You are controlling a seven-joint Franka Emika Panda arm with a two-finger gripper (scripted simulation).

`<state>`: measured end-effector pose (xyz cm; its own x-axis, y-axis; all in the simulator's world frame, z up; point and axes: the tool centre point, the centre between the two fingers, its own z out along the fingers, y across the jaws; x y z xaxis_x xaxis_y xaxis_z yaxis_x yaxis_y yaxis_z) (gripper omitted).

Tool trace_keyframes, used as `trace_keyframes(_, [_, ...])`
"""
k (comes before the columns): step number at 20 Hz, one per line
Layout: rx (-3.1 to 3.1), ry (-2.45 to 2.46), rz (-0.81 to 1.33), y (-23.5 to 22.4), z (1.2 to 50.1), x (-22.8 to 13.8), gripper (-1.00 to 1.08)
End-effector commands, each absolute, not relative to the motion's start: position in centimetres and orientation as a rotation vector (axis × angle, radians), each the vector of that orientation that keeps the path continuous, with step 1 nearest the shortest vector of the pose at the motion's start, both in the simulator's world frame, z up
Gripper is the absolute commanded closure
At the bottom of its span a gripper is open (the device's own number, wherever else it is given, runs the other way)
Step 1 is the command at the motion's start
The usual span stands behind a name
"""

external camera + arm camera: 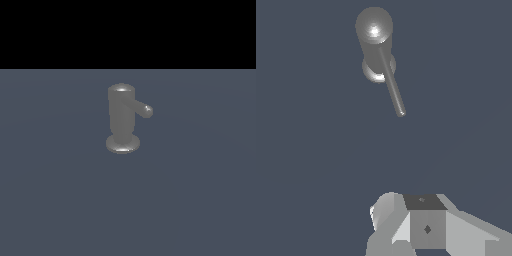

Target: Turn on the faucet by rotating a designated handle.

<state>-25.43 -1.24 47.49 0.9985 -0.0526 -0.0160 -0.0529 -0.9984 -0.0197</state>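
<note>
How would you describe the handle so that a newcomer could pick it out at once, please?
On the bare blue-grey floor stands one grey upright faucet. Near its rounded top, the handle is the only thin rod sticking sideways, toward the exterior view's right.

Only the wrist view shows any of the robot's body — the exterior view has none of it. The end effector (428,227) appears as a cluster of flat-faced, blocky forms rendered in white and pale grey. At its middle sits a squarish grey panel bearing a small dark diamond-shaped mark, and above that a darker, near-black face with a faint mark of its own. To one side a rounded, lighter lobe curves out; to the other, angular white facets slope away to the frame's edge. Surfaces are smooth and matte — no cables, screws or lettering can be made out.
</note>
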Motion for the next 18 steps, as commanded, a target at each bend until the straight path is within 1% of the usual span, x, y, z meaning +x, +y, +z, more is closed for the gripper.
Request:
trace_keyframes(1, [-3.120, 0.082, 0.024, -1.2, 47.5, -25.4, 1.08])
trace_keyframes(9, [-3.122, 0.053, 0.023, -1.1, 46.0, -25.0, 1.08])
trace_keyframes(18, [-3.126, -0.045, 0.018, -0.7, 40.9, -23.7, 1.08])
